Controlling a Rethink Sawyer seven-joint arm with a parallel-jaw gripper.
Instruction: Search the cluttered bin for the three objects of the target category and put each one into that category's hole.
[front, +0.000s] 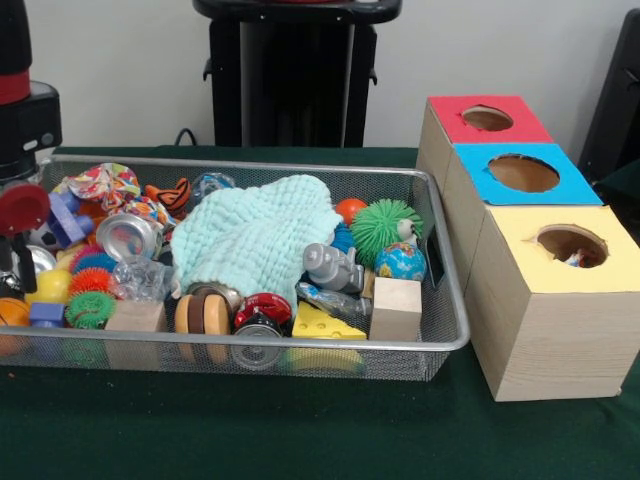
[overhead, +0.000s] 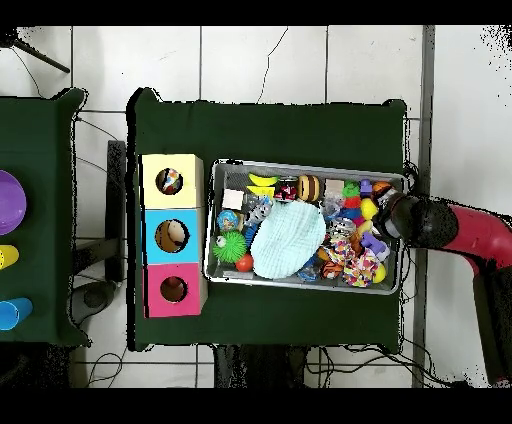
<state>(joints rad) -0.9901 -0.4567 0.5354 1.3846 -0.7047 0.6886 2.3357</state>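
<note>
The green worktop (front: 300, 430) holds the wire bin (front: 455, 330). The big crinkled cloth (front: 255, 235) lies mid-bin; the pincer (overhead: 385, 215) hangs over one end, its grip hidden.

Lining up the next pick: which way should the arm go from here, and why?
Probably slide toward the bin's middle and stop above the large crinkled cloth: it lies on top, uncovered, while the arm hangs at the bin's end over small toys.
</note>
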